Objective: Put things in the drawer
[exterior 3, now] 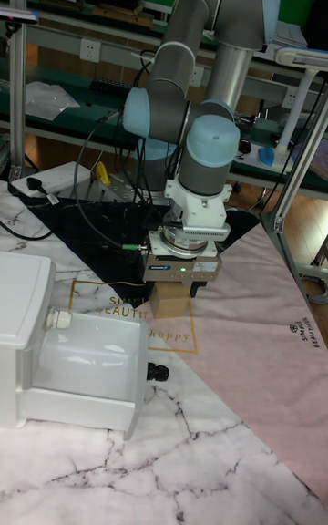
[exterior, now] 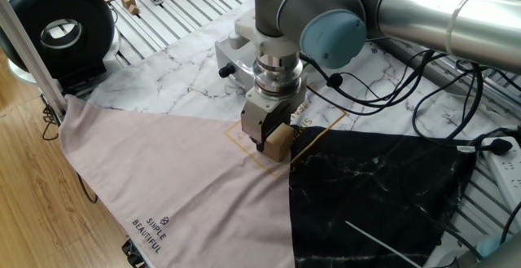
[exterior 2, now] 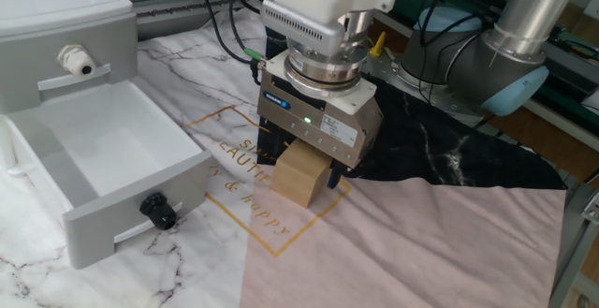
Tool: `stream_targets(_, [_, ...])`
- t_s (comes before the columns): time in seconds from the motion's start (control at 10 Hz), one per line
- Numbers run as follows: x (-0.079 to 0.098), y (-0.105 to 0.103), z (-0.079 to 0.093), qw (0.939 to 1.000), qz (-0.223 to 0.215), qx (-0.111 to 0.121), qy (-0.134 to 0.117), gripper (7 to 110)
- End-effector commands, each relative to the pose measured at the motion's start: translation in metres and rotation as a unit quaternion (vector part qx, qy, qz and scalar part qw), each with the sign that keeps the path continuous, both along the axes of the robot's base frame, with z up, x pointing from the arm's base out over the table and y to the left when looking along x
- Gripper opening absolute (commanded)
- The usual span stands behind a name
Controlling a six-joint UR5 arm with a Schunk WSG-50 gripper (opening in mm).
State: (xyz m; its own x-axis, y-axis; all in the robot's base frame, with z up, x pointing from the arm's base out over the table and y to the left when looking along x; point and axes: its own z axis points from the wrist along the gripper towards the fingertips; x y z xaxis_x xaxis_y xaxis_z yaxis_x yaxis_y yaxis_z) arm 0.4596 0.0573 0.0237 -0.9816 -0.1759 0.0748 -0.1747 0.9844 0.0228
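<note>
The tan-brown cube (exterior 2: 299, 177) sits on the cloth inside the gold printed square, also seen in the tall fixed view (exterior 3: 168, 299) and from the other side (exterior: 279, 144). My gripper (exterior 2: 301, 163) is lowered over it, a black finger on each side of the cube, and looks open with a little gap showing. The white drawer (exterior 2: 112, 216) stands pulled out of its white cabinet (exterior 2: 56, 18) to the left, its black knob (exterior 2: 158, 212) facing front and its inside bare. The arm hides most of the cabinet (exterior: 236, 52) in one fixed view.
A marble-patterned, pink and black cloth (exterior 2: 421, 242) covers the table. Cables (exterior: 456, 105) trail behind the arm. A round black device (exterior: 57, 32) stands at the far corner, and a white power strip (exterior: 509, 166) lies at the right edge.
</note>
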Motion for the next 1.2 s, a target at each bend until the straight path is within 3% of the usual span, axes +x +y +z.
stream_targets(0.0, [0.0018, 0.0006, -0.0011, 1.0, -0.001, 0.001, -0.002, 66])
stream_targets(0.5, [0.0048, 0.0022, -0.0026, 0.9999, -0.007, 0.001, -0.009, 66])
stream_targets(0.6, [0.0049, 0.0027, -0.003, 0.9999, -0.009, 0.0, -0.01, 44])
stream_targets(1.0, [0.0062, 0.0035, -0.0038, 0.9998, -0.017, -0.002, -0.013, 44])
stream_targets(1.1, [0.0058, 0.0027, -0.0038, 0.9998, -0.017, -0.004, -0.012, 22])
